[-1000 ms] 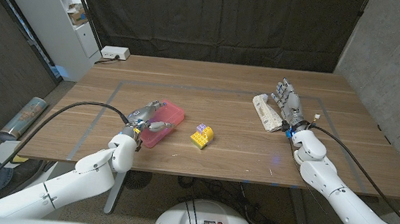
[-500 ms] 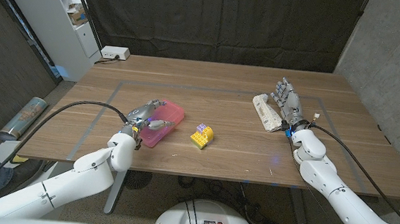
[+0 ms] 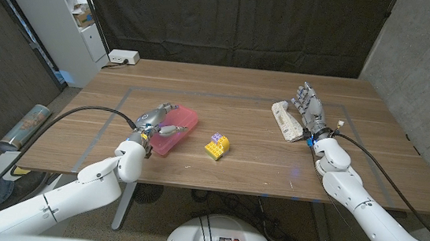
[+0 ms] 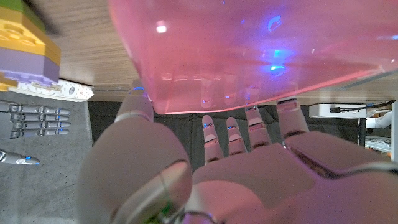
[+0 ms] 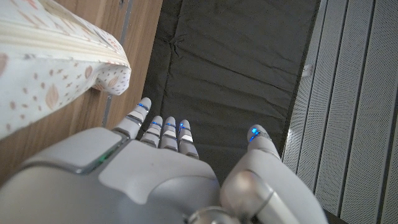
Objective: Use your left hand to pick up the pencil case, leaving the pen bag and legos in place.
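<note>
Fingers (image 3: pixel 168 129) around glossy pink pencil case (image 3: pixel 181 124)

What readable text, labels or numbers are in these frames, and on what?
None can be read.
Pink pencil case: no print visible.
Pen bag: a small leaf pattern, no words.
Lego blocks: plain studs, no marking legible.
Shelf items at the far left of the head view: packaging too small and blurred to read.
</note>
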{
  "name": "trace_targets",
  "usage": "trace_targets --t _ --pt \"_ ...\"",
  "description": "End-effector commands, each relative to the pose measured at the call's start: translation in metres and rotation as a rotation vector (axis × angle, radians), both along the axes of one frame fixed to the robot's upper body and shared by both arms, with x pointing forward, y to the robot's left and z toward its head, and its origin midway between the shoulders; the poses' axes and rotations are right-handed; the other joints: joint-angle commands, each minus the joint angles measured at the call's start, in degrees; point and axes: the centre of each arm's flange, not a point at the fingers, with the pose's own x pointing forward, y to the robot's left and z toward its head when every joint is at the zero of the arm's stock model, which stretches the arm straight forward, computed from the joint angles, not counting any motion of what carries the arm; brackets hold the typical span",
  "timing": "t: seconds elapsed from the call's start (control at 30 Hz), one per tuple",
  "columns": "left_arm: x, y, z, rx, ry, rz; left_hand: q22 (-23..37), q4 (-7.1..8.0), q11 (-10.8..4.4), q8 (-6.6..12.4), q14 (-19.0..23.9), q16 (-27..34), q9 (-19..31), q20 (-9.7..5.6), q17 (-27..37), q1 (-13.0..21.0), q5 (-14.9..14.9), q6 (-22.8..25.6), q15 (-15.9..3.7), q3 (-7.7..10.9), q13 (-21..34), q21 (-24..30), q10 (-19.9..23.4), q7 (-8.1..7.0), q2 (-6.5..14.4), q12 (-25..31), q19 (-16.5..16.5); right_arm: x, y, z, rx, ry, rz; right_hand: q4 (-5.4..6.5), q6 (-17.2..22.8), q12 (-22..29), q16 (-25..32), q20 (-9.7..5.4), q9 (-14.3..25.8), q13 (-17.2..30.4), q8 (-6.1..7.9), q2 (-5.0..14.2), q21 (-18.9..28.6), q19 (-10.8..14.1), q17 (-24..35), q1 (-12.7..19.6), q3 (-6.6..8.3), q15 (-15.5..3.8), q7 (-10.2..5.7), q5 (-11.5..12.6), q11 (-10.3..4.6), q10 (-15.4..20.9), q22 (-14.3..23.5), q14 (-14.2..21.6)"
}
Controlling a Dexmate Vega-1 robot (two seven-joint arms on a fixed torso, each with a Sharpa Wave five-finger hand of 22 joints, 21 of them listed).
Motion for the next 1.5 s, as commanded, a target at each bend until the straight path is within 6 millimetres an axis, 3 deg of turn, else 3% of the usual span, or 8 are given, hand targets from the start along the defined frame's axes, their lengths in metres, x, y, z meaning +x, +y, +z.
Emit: trace_targets --t 0.03,0.53,1.5 --pt "-0.002 0.004 0.006 -0.006 -0.026 -0.009 0.17 0.29 -0.01 -0.02 -0.03 0.47 0.26 -3.65 0.31 13.9 0.41 0.73 0.0 0.36 0.21 0.29 0.26 -0.05 12.96 0.42 4.03 -0.001 0.004 0.003 -0.003 -0.006 0.0 -0.15 0.45 -0.03 0.47 0.01 0.13 0.12 0.05 0.53 0.33 0.17 0.18 -0.25 -0.14 0.05 -0.26 0.33 -0.01 -0.01 0.14 0.21" --pt "-0.016 0.007 0.027 0.007 -0.083 -0.015 0.19 0.18 -0.14 -0.11 0.84 0.98 0.3 -3.73 0.72 15.19 0.86 1.18 -0.11 0.65 0.31 0.39 0.68 0.11 13.29 0.54 4.53 -0.005 0.007 0.011 -0.005 -0.025 -0.005 -0.17 0.48 -0.05 0.48 0.07 0.12 0.12 0.04 0.62 0.35 0.18 0.19 -0.25 -0.2 0.11 -0.19 0.33 -0.04 -0.05 0.14 0.26" --pt "-0.045 -0.004 0.057 0.06 -0.176 -0.008 0.33 0.55 -0.45 -0.22 1.56 1.49 0.35 -3.8 1.54 15.89 1.42 2.03 -0.35 0.54 0.45 1.17 1.37 0.33 13.22 0.73 6.52 -0.009 0.001 0.017 -0.007 -0.038 -0.009 -0.21 0.5 -0.05 0.48 0.07 0.12 0.12 0.03 0.73 0.37 0.18 0.21 -0.29 -0.35 0.12 -0.17 0.27 0.21 -0.03 0.14 0.29"
